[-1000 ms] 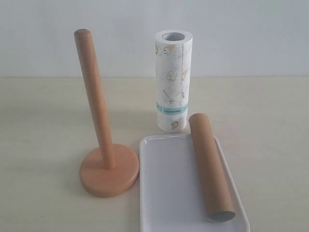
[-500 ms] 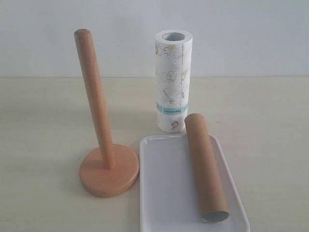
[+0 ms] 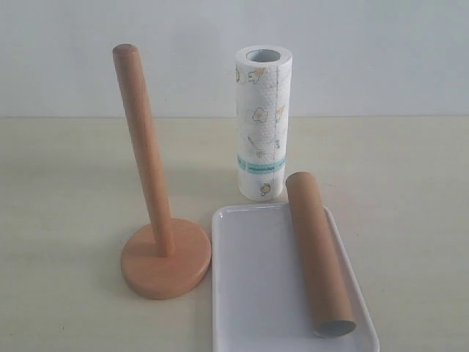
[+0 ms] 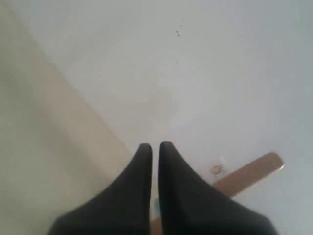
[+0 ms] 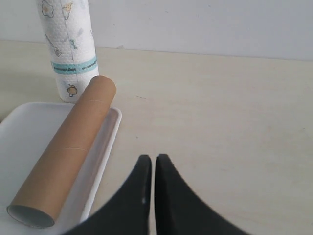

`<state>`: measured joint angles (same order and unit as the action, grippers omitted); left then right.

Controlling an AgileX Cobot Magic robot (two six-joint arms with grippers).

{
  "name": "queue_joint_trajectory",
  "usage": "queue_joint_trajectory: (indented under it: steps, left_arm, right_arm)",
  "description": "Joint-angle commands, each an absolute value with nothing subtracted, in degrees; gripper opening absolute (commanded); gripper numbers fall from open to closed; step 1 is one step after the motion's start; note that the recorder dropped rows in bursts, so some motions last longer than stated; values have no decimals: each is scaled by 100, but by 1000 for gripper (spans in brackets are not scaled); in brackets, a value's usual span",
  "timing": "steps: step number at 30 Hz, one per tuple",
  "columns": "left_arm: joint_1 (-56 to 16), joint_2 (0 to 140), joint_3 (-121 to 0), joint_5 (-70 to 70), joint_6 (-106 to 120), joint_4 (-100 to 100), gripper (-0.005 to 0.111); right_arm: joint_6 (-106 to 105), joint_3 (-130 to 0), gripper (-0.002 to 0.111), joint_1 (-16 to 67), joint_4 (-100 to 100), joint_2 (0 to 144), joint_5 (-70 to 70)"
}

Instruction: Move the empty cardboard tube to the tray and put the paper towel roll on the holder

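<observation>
The empty cardboard tube [image 3: 315, 249] lies along the right side of the white tray [image 3: 249, 293], its far end reaching over the rim close to the foot of the paper towel roll [image 3: 262, 125]. The roll stands upright behind the tray. To the left stands the wooden holder [image 3: 146, 169], its dowel bare. Neither gripper shows in the exterior view. My right gripper [image 5: 153, 157] is shut and empty above the table, beside the tube [image 5: 68, 152], tray [image 5: 29, 127] and roll [image 5: 68, 44]. My left gripper [image 4: 155, 146] is shut and empty, with the holder's dowel [image 4: 254, 171] beyond it.
A pale wooden tabletop [image 3: 410, 191] carries everything, with a plain white wall [image 3: 381, 51] behind it. The tray's near edge runs off the bottom of the exterior view.
The tube rolled slightly left on the tray half a second ago and has rolled back to the right. Holder, roll and tray have not moved.
</observation>
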<state>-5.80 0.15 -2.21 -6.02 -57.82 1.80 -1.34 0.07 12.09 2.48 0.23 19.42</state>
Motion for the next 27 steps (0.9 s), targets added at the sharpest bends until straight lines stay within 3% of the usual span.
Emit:
queue_joint_trajectory:
  steps: [1, 5, 12, 27]
  left_arm:
    - [-566, 0, -70, -341, -2178, -285, 4]
    - [-566, 0, 0, -382, -572, -427, 4]
    - [-557, 0, 0, -1643, 1012, -358, 4]
    - [-173, 0, 0, -1842, 520, -358, 4]
  right_arm:
    - [-146, 0, 3, 1199, 261, 0, 1919]
    - [-146, 0, 3, 1199, 261, 0, 1919]
    - [-146, 0, 3, 1199, 261, 0, 1919]
    - [-146, 0, 3, 1199, 261, 0, 1919]
